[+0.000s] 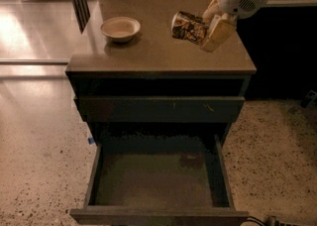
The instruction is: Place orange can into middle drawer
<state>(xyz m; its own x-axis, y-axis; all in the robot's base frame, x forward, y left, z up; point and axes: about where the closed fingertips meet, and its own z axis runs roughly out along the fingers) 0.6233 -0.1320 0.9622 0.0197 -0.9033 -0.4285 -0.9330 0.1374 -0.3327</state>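
Observation:
The orange can is held on its side in my gripper, lifted above the right part of the cabinet top. The gripper comes in from the upper right and its pale fingers are shut on the can's right end. The middle drawer stands pulled out below, at the bottom of the view, its flat floor bare. The can hangs above the cabinet top, behind the open drawer.
A beige bowl sits on the left part of the cabinet top. A closed drawer front with small pale scratches is above the open drawer. Speckled floor lies on both sides.

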